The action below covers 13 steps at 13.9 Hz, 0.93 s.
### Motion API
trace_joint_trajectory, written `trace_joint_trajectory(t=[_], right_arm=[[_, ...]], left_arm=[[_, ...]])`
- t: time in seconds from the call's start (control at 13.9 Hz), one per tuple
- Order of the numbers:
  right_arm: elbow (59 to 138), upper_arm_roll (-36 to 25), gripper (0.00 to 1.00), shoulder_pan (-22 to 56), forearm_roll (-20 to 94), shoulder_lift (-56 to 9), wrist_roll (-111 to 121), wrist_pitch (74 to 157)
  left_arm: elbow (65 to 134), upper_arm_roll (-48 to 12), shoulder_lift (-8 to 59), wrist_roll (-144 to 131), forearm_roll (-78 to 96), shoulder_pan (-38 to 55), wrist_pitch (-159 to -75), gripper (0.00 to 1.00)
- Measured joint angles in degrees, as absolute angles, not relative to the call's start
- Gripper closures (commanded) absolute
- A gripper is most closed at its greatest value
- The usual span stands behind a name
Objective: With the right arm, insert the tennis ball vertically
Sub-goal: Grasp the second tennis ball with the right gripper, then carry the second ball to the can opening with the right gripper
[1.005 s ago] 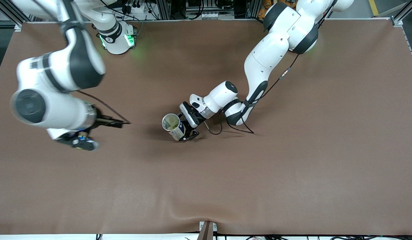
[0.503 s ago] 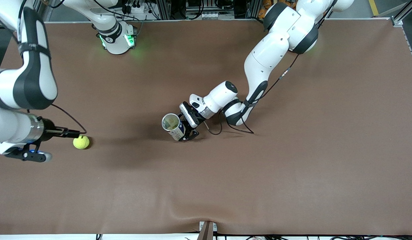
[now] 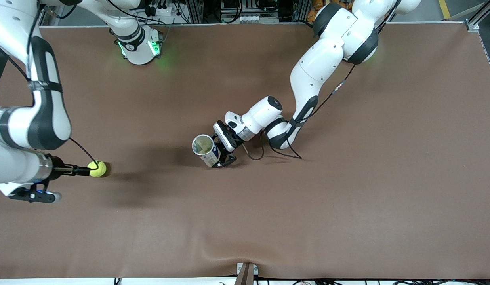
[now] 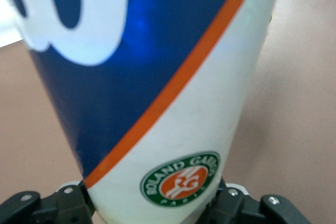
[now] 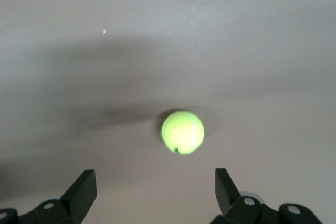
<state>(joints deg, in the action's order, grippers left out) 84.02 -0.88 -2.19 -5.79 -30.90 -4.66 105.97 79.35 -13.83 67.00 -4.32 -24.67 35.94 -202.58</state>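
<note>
A yellow-green tennis ball (image 3: 97,169) (image 5: 182,131) lies on the brown table toward the right arm's end. My right gripper (image 3: 77,171) (image 5: 155,174) hangs well above it and points at it. Its fingers (image 5: 84,188) stand wide open and empty, and the ball sits well ahead of their tips. At the table's middle my left gripper (image 3: 222,152) (image 4: 152,205) is shut on a blue, white and orange ball can (image 3: 205,149) (image 4: 173,103). The can stands nearly upright with its open mouth up.
The right arm's base (image 3: 140,47) with its green light stands at the table's back edge. A black cable (image 3: 256,153) loops on the table beside the left wrist. The right arm's elbow (image 3: 35,118) hangs over that end's table edge.
The right arm swung out toward its end of the table, uncovering the tennis ball, then brought its open gripper over the ball. The left gripper and can stayed put.
</note>
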Motion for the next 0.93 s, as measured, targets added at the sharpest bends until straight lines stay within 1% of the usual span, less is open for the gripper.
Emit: trace_joint_trajectory(t=[0.07,0.14,0.29,0.72,0.86,0.93], right_arm=[[86.34,-0.89,0.00,-2.34,-6.97,-31.01,-4.08,109.14],[88.94,-0.89,0.00,-2.74,-7.86,-31.11,-3.54,112.66],[93.67,-0.91,0.00,-4.01,-8.22,-31.30,-2.51,118.61],[101.87,-0.90,0.00,-5.67,-8.25,-31.40,0.15,129.15],[103.52,-0.90,0.00,-5.89,-8.26,-31.41,0.36,131.17],[103.91,-0.90,0.00,-5.89,-8.26,-31.43,0.41,131.56]], left_arm=[[79.35,-13.84,67.00,-4.32,-24.67,35.95,-202.58,0.18],[79.36,-13.83,67.00,-4.32,-24.67,35.95,-202.58,0.13],[79.34,-13.84,67.00,-4.32,-24.67,35.95,-202.58,0.13],[79.30,-13.84,67.00,-4.32,-24.67,35.95,-202.70,0.11],[79.30,-13.84,67.00,-4.32,-24.67,35.95,-202.72,0.00],[79.29,-13.84,67.00,-4.32,-24.67,35.95,-202.73,0.00]])
